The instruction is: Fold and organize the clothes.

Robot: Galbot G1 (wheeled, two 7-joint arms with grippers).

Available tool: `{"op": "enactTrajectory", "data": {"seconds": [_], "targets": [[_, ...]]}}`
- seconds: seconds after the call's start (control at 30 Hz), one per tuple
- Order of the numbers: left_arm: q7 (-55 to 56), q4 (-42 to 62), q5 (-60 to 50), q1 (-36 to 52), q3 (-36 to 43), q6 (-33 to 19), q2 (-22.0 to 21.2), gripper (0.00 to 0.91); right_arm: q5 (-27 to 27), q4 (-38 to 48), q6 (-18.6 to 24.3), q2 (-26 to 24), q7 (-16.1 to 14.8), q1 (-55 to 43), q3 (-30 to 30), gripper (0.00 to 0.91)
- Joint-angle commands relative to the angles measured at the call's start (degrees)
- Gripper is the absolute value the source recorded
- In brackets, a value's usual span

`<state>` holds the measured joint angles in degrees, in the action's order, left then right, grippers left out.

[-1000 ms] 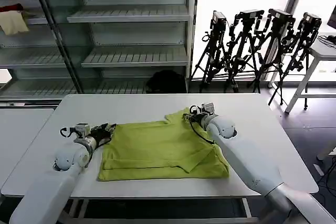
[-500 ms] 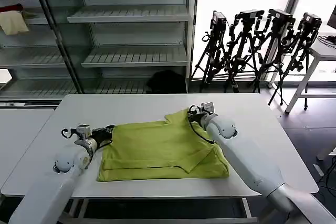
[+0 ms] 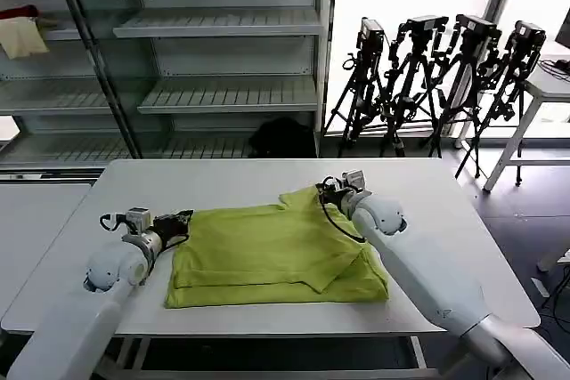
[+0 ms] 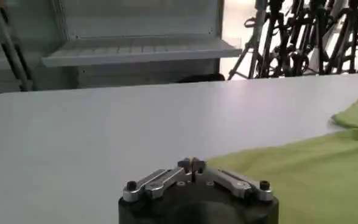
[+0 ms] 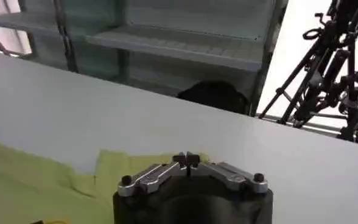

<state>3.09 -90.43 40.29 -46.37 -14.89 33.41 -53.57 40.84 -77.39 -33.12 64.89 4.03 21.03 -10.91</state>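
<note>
Folding looks partly done: one lime-green T-shirt point(image 3: 276, 255) lies mid-tabletop point(image 3: 223, 180), doubled but uneven, its sleeve at 1 o'clock unfolded. Left claw point(image 3: 183, 218), tips pinched together, holds nothing at the shirt's 9 o'clock edge. Right claw point(image 3: 322, 190), likewise pinched together and holding nothing, sits at 1 o'clock.

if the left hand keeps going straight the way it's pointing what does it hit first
Probably the bare tabletop just behind the lime-green T-shirt: the left hand sits at its near edge, pointing across the table past it. Height above the cloth is unclear.
</note>
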Motion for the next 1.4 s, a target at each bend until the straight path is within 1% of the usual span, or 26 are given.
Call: {"op": "enactTrajectory", "data": {"seconds": [0.03, 0.07, 0.13, 0.3, 0.4, 0.53, 0.57, 0.6, 0.63, 0.67, 0.7, 0.73, 0.93, 0.97, 1.17, 1.23, 1.3, 1.33, 1.37, 1.4], "targets": [[-0.32, -3.45, 0.35, -0.63, -0.52, -0.23, 1.04, 0.0, -0.16, -2.56, 0.02, -0.97, -0.05, 0.41, 0.11, 0.0], [-0.35, -3.18, -0.18, -0.59, -0.55, -0.22, 1.1, 0.0, -0.36, -2.58, 0.02, -1.02, -0.11, 0.55, 0.08, 0.0], [-0.39, -2.56, -0.99, -0.49, -0.48, -0.2, 1.28, 0.03, -0.71, -2.51, 0.04, -0.91, -0.17, 0.81, 0.05, 0.0], [-1.67, -1.37, -2.85, -0.78, -0.76, -0.24, 1.36, 0.02, -0.93, -2.26, 0.03, -0.73, -0.15, 1.01, 0.28, 0.0], [-1.6, -2.66, -2.49, -1.42, -1.27, -0.27, 1.43, 0.01, -0.94, -2.2, 0.03, -0.83, -0.26, 0.93, 0.24, 0.0], [-1.52, -3.93, -1.75, -1.67, -1.32, -0.29, 1.6, 0.02, -0.95, -2.19, 0.05, -0.9, -0.31, 0.87, 0.36, 0.0], [-1.57, -3.94, -1.71, -1.7, -1.23, -0.29, 1.59, 0.01, -0.98, -2.09, 0.05, -0.89, -0.32, 0.85, 0.41, 0.071], [-1.61, -4.07, -1.66, -1.75, -1.09, -0.31, 1.57, 0.02, -1.23, -1.66, 0.1, -0.67, -0.25, 0.75, 0.53, 0.413], [-1.6, -4.06, -1.69, -1.76, -0.91, -0.32, 1.39, 0.02, -1.85, -0.62, 0.61, -0.23, -0.09, 0.53, 0.69, 0.786], [-1.6, -3.97, -1.74, -1.69, -0.78, -0.32, 1.12, 0.02, -2.45, 0.16, 0.76, 0.01, -0.3, 0.39, 0.77, 0.867], [-1.6, -3.84, -1.78, -1.62, -0.7, -0.33, 1.02, 0.02, -3.08, 0.89, 1.8, 0.37, -0.64, 0.24, 0.95, 0.907], [-1.59, -3.68, -2.0, -1.54, -0.54, -0.33, 0.71, 0.02, -5.07, 3.87, 3.45, 1.18, -1.65, -0.27, 1.38, 0.907], [-1.56, -3.54, -2.17, -1.55, -0.3, -0.34, 0.31, 0.02, -5.68, 9.79, 3.06, 2.66, -3.04, -1.2, 2.43, 0.907], [-1.55, -3.52, -2.16, -1.52, -0.3, -0.34, 0.31, 0.01, -5.81, 10.44, 2.97, 2.93, -3.03, -1.19, 2.66, 0.907], [-1.62, -3.35, -2.18, -1.33, -0.15, -0.34, 0.13, 0.02, -6.37, 12.51, 2.35, 3.74, -3.54, -0.88, 3.01, 0.907], [-1.62, -3.21, -2.28, -1.31, 0.01, -0.35, 0.06, 0.02, -6.37, 12.53, 2.15, 3.91, -3.85, -0.59, 2.86, 0.867], [-1.65, -3.02, -2.36, -1.19, 0.11, -0.35, -0.02, 0.01, -6.56, 12.81, 2.08, 4.21, -4.27, -0.35, 2.69, 0.796], [-1.66, -2.95, -2.38, -1.13, 0.14, -0.35, -0.05, 0.02, -6.85, 12.86, 2.09, 4.28, -4.68, -0.21, 2.59, 0.655], [-1.66, -2.96, -2.39, -1.13, 0.13, -0.35, -0.04, 0.01, -7.01, 12.73, 2.11, 4.3, -4.94, -0.12, 2.47, 0.574], [-1.65, -2.97, -2.39, -1.12, 0.12, -0.35, -0.03, 0.02, -7.03, 12.65, 2.1, 4.31, -5.1, -0.05, 2.44, 0.413]]}}
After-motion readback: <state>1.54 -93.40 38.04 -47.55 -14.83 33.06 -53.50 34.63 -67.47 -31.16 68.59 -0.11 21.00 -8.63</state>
